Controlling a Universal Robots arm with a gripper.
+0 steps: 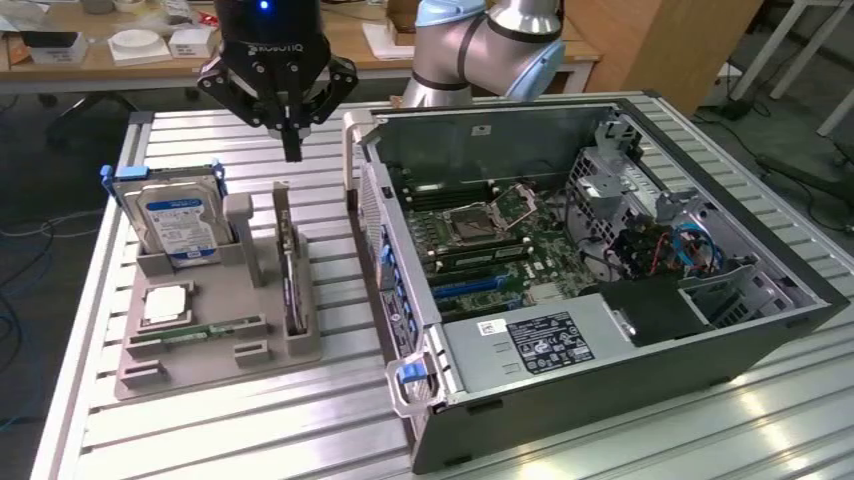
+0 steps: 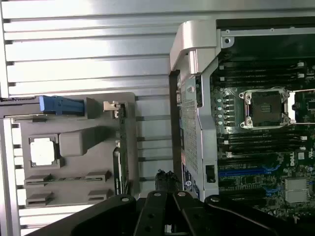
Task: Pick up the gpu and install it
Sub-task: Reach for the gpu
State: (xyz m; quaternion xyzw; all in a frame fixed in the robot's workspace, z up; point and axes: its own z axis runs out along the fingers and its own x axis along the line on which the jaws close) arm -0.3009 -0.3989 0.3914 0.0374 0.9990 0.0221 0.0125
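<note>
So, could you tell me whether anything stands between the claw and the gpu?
Nothing visible does. The claw hangs shut in the air near the far end of the gpu, which stands on edge in the grey tray, with open air between them. The hard drive stands aside, towards the exterior view's left.

gpu (image 1: 290,280): thin flat dark card with silvery metal along its edge. It stands upright on its long edge in a narrow slot of the grey holder (image 1: 214,352) on the worktop (image 1: 240,430). The slot is on the holder's side nearest the open PC case (image 1: 601,375); the card is close to the case but apart from it, long axis roughly parallel to the case wall. Wrist view: gpu (image 2: 121,157) seen edge-on as 1 thin dark strip. Not yet in the case.
</note>
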